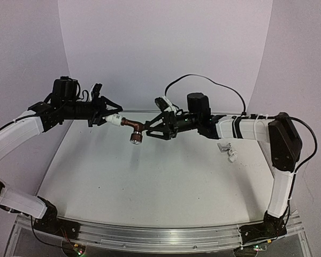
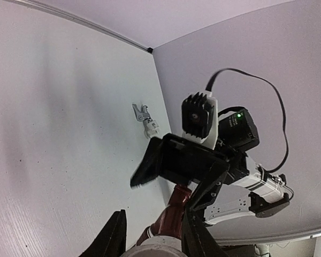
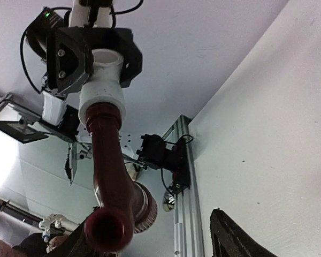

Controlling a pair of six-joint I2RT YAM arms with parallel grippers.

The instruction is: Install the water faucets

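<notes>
Brown faucet inside half-open right hand, seemingly untouched; left hand clamps its white fitting.

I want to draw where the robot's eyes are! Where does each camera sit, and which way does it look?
Top camera: above and behind, looking down at the table, left arm and right arm showing.
Left wrist camera: on the left arm, looking past the left claw at the right claw.
Right wrist camera: on the right arm, looking past its own open claw at the left claw gripping the white pipe piece.
All three share the brown tap.
</notes>
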